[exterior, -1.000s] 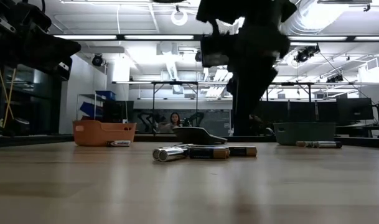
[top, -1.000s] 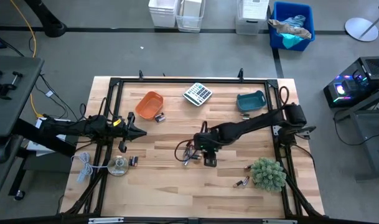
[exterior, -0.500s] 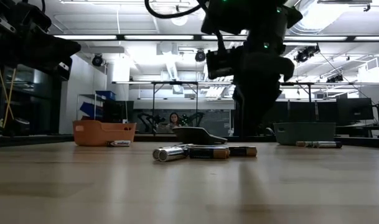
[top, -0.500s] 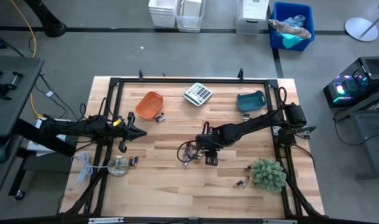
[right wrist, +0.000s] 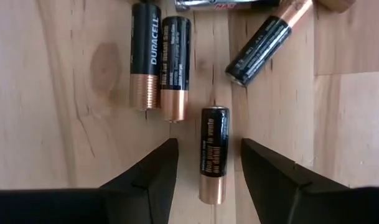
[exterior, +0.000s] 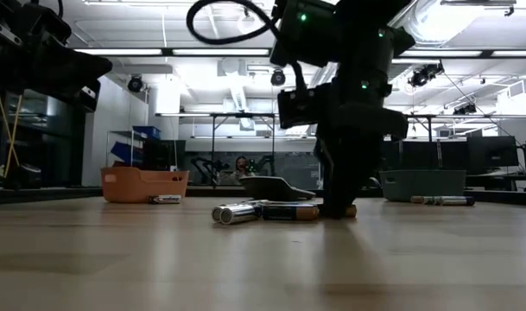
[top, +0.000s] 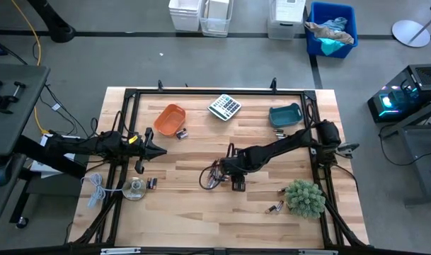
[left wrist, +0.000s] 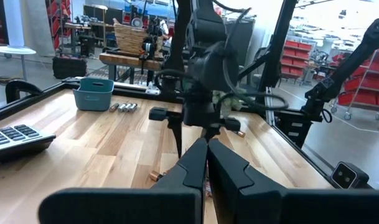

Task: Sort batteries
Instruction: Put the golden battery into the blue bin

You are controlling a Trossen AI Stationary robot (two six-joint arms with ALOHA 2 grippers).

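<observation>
A cluster of batteries (top: 214,177) lies on its sides at the table's middle, black-and-copper ones plus a silvery one (exterior: 237,212). My right gripper (right wrist: 208,180) is open and low over this cluster, pointing down. Its fingers stand on either side of one black-and-copper battery (right wrist: 214,152) without touching it. Two more batteries (right wrist: 161,65) lie side by side just beyond, and another (right wrist: 264,50) lies slanted. In the low view the right gripper (exterior: 336,203) reaches down to the tabletop. My left gripper (top: 158,150) is shut and waits above the table's left part.
An orange bowl (top: 170,119) with two batteries (top: 181,133) beside it, a teal bowl (top: 286,115) with batteries (top: 279,132) in front of it, a calculator (top: 224,106) at the far edge. A green plant (top: 304,198) with batteries (top: 274,207) nearby, a clear disc (top: 134,188) and a white cable (top: 95,188).
My right gripper has come down from well above the table onto the middle cluster of batteries, shifting slightly toward the table's left. The batteries have stayed where they were.
</observation>
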